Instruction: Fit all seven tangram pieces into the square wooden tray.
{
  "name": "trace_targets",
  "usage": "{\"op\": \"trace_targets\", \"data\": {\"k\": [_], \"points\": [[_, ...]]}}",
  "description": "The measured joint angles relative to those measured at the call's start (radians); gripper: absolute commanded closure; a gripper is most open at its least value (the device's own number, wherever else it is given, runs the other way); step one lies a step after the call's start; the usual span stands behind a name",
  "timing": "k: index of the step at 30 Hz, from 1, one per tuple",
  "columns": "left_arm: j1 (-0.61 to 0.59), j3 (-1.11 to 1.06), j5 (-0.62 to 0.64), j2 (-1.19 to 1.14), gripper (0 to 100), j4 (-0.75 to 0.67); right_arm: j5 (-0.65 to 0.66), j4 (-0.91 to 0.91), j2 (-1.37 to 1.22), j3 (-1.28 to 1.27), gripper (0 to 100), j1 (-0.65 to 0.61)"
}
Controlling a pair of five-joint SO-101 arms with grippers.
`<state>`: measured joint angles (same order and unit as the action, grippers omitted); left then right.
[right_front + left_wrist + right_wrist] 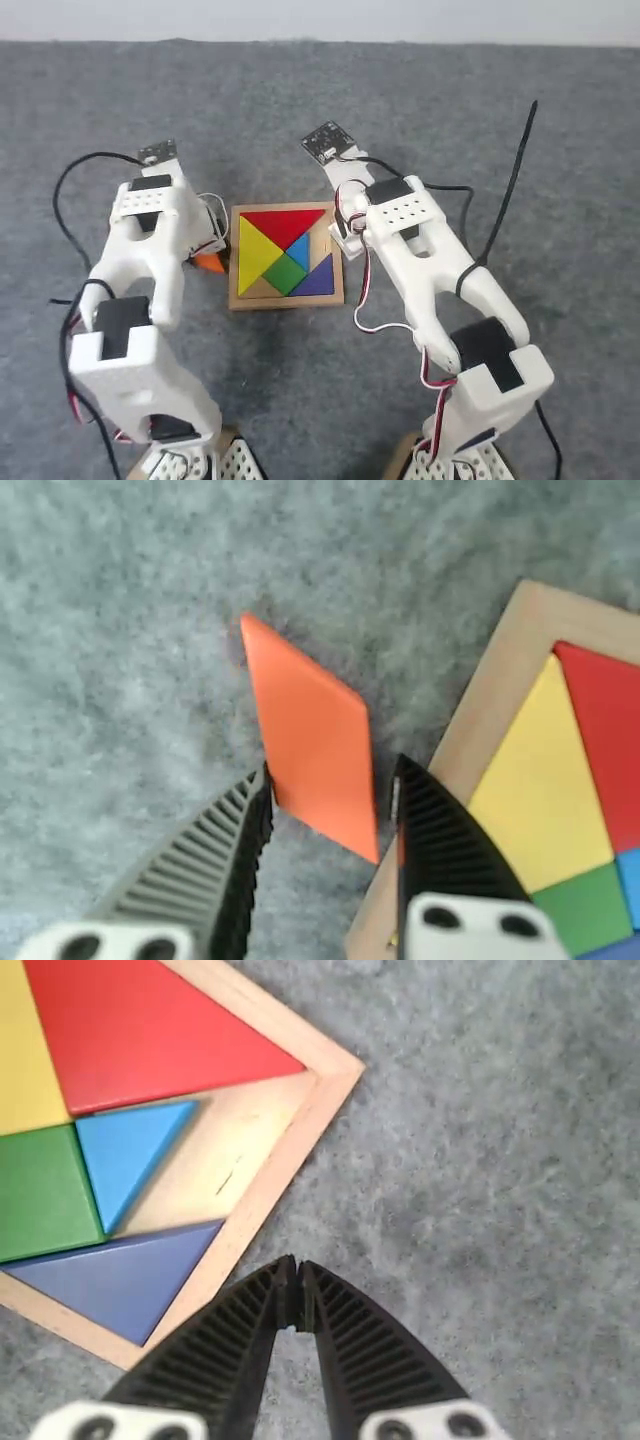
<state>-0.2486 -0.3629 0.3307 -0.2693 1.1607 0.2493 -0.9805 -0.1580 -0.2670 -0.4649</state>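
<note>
Orange parallelogram (310,735) lies flat on the carpet (120,630), just beside the tray (490,680) and outside its rim. Left gripper (330,778) straddles it, fingers wide, not yet closed on it. Right gripper (298,1268) hangs over carpet by the tray's far side, fingers pressed together, empty. I judge the piece light, stiff, thin and smooth, so it may slide or tip. I'd pinch across its two long edges, mid-length. Bare slot (225,1155) beside the blue triangle (125,1155) looks like its place.
</note>
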Motion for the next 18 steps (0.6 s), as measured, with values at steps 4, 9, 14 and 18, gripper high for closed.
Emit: {"op": "trace_targets", "data": {"k": [4, 9, 14, 18], "points": [[0.005, 0.000, -0.012, 0.002, 96, -0.003, 0.000, 0.000, 0.000, 0.000, 99.0, 0.000], [-0.002, 0.006, -0.046, 0.015, 96, -0.020, 0.000, 0.000, 0.000, 0.000, 99.0, 0.000], [-0.009, 0.006, -0.074, 0.011, 97, -0.014, 0.000, 0.000, 0.000, 0.000, 99.0, 0.000], [-0.011, 0.006, -0.106, 0.011, 96, -0.012, 0.000, 0.000, 0.000, 0.000, 99.0, 0.000]]}}
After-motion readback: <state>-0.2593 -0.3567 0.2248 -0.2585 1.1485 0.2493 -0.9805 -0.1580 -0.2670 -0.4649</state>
